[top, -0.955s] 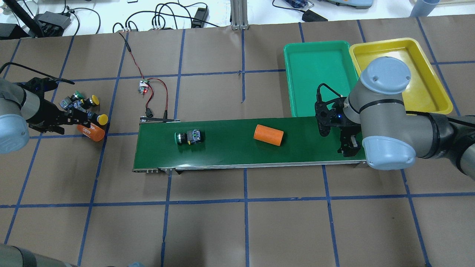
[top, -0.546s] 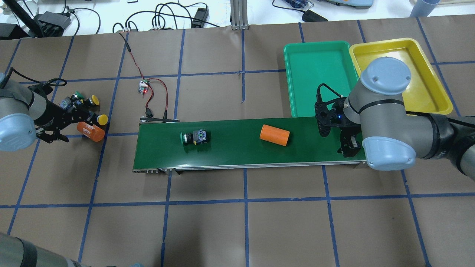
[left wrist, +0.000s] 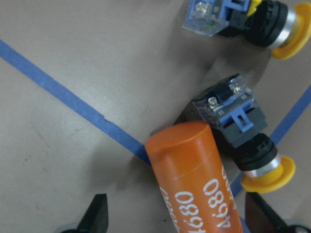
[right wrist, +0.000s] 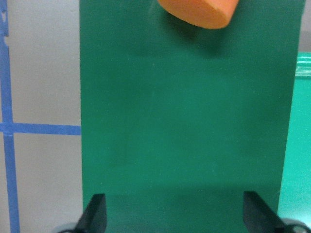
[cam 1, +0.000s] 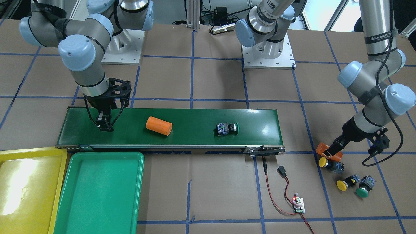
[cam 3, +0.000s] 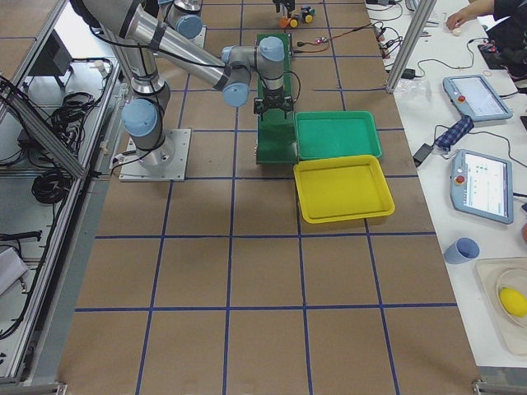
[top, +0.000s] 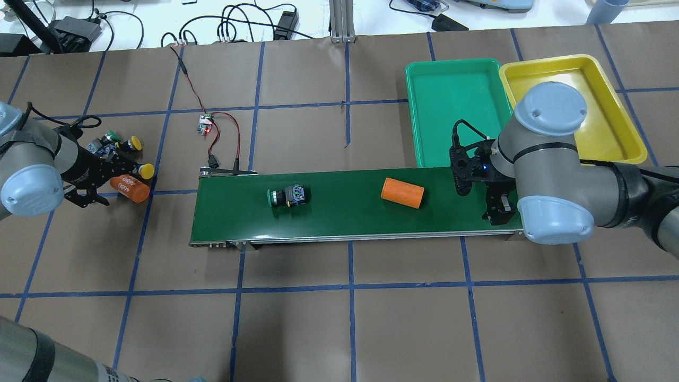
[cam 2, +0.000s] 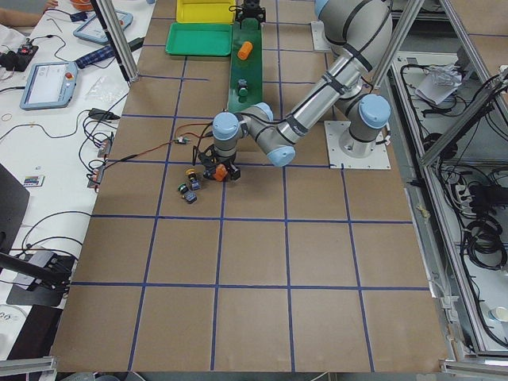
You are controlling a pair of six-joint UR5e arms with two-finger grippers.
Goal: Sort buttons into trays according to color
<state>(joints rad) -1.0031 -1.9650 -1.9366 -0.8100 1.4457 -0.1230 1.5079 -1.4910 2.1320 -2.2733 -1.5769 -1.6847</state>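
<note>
A green button (top: 286,196) lies on its side on the conveyor belt (top: 345,217), also in the front view (cam 1: 227,128). Two yellow buttons (top: 144,170) (top: 132,142) and one green button (top: 109,135) lie on the table at the left. My left gripper (top: 113,183) is open and low over the orange "4680" cylinder (left wrist: 194,179); its fingers (left wrist: 98,213) straddle the cylinder's end, and a yellow button (left wrist: 252,155) lies beside it. My right gripper (top: 498,212) is open and empty over the belt's right end. The green tray (top: 451,106) and the yellow tray (top: 610,122) hold nothing.
A second orange cylinder (top: 402,192) lies on the belt between the green button and my right gripper; its end shows in the right wrist view (right wrist: 199,12). A small circuit board (top: 206,123) with red wires sits behind the belt's left end.
The green button and the orange cylinder on the belt have moved right. My left gripper has turned and shifted over the "4680" cylinder. The right arm has not moved.
</note>
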